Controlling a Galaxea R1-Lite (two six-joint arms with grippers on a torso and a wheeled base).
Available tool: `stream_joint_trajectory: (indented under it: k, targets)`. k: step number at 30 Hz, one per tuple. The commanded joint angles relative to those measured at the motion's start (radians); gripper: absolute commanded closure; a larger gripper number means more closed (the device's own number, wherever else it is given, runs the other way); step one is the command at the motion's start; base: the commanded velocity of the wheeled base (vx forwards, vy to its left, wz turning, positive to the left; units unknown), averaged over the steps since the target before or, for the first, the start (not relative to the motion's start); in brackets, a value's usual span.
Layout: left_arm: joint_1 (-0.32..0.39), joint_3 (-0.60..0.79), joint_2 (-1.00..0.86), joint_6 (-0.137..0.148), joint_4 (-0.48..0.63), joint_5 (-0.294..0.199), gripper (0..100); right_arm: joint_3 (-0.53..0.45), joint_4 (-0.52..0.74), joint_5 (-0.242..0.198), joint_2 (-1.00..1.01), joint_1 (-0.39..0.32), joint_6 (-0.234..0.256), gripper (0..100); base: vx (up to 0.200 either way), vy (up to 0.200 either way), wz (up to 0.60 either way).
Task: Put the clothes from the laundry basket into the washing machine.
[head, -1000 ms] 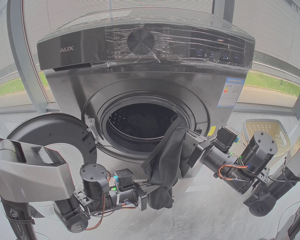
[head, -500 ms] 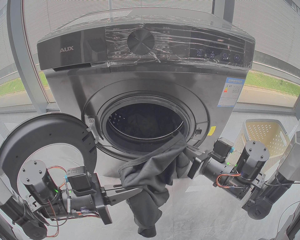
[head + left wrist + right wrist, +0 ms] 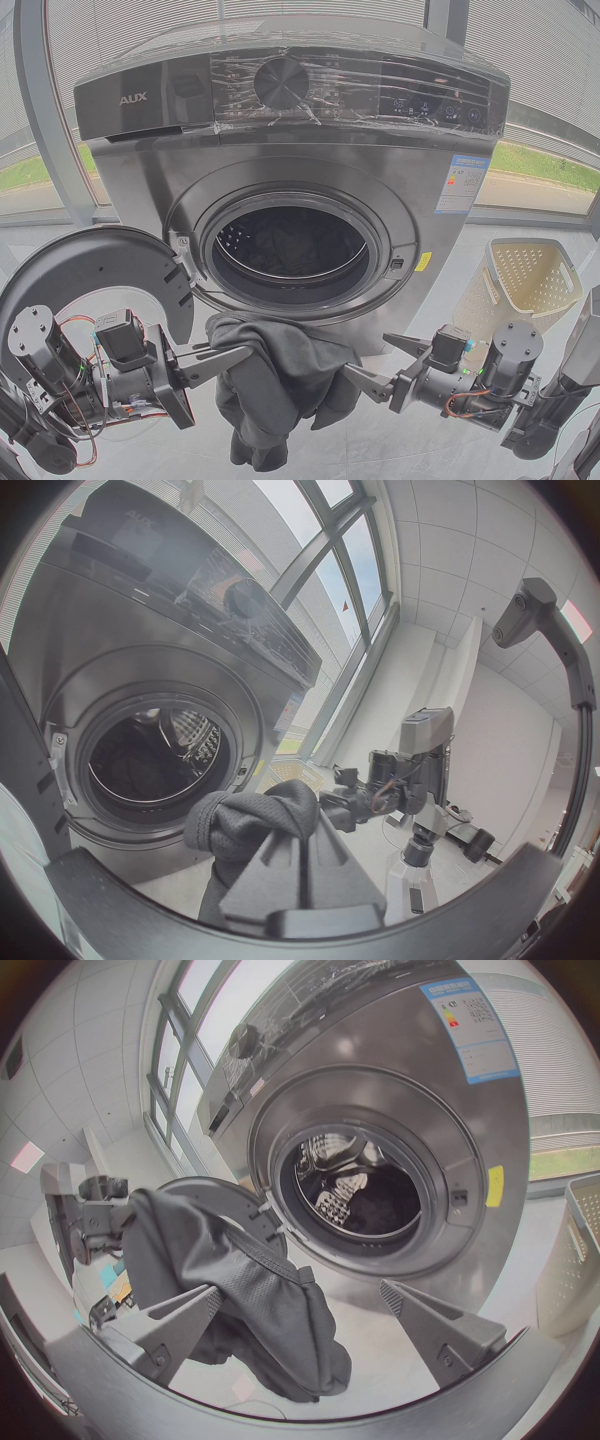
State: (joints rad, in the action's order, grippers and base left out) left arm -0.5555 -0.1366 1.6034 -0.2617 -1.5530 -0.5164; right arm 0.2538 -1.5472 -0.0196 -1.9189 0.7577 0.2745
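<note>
Left gripper pinches the dark grey garment, which hangs long-axis down just below the washing machine's drum opening. Right gripper has its jaws spread beside the cloth — gripping nothing. The opening lies above and ahead of the left jaws.

Head camera above, wrist cameras low at either side, all toward washing machine.

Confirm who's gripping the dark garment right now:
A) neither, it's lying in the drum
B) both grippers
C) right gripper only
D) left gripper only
D: the left gripper is shut on the dark garment, which hangs in front of the washing machine, while the right gripper has its jaws spread wide open.
</note>
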Motion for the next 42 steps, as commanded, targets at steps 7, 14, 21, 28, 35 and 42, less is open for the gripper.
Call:
stream_joint_trajectory:
  k: [7, 14, 21, 28, 35, 42]
  targets:
    - [0.036, 0.0, -0.003, -0.005, -0.001, 0.098, 100, -0.08, -0.002, 0.017, 0.058, -0.014, -0.063, 0, 0.0, 0.0, 0.0]
    - [0.031, 0.003, 0.012, -0.005, -0.001, 0.176, 100, -0.065, -0.002, 0.055, 0.057, -0.044, -0.063, 0, 0.0, 0.0, 0.0]
    - [0.037, 0.018, 0.064, 0.01, -0.001, 0.2, 100, -0.062, -0.002, 0.058, 0.058, -0.061, -0.061, 0, 0.0, 0.0, 0.0]
    - [0.036, 0.028, 0.072, 0.021, -0.001, 0.211, 100, -0.051, -0.001, 0.055, 0.06, -0.087, -0.061, 0, 0.0, 0.0, 0.0]
    - [0.036, 0.026, 0.096, 0.036, -0.001, 0.242, 100, -0.05, -0.002, 0.055, 0.051, -0.084, -0.061, 0, 0.0, 0.0, 0.0]
    - [0.032, 0.04, 0.118, 0.085, -0.001, 0.251, 100, -0.048, -0.001, 0.056, 0.049, -0.075, -0.06, 0, 0.086, 0.0, 0.0]
